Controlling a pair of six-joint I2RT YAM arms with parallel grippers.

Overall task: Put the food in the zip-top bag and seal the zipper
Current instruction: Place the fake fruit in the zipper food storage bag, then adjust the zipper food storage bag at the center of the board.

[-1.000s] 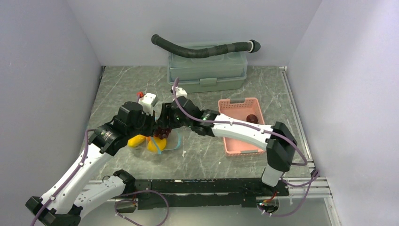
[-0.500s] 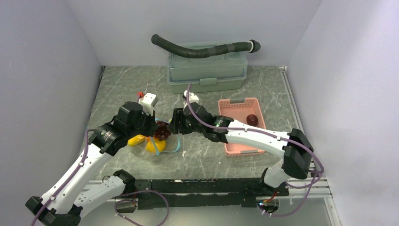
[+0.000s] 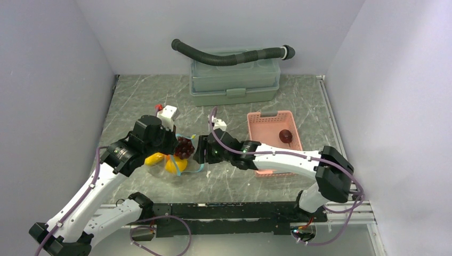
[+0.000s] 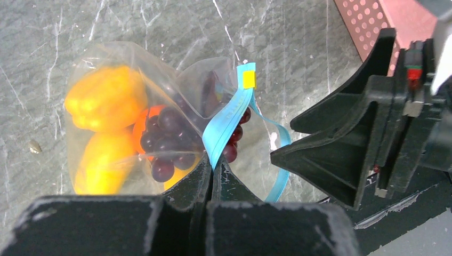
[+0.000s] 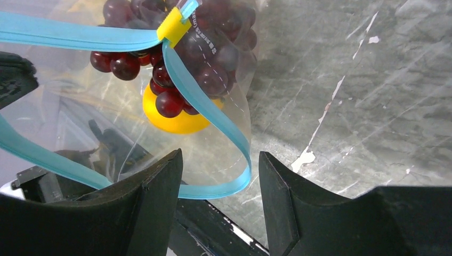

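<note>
right pincer [image 5: 217, 173] backed off, spread, just beside bag [image 5: 229, 106] | left pincer [image 4: 211, 168] pinching zipper [image 4: 229, 114]

In your top view, the left arm [image 3: 144, 136] and right arm [image 3: 221, 150] cover part of the thin clear plastic bag [image 4: 106, 56] and the fingers [image 4: 193, 181] of the left gripper [image 4: 211, 166]. The orange ball [image 4: 139, 125] hides mostly behind the dark purple grape bunch [image 4: 170, 141]. At 2 o'clock in the left wrist view, the pink slotted basket [image 4: 368, 18] runs off-frame.

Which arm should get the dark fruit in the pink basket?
Probably the right: the right gripper is open and empty, nearer the pink basket and its dark fruit. The left gripper is pinching the zipper.
</note>
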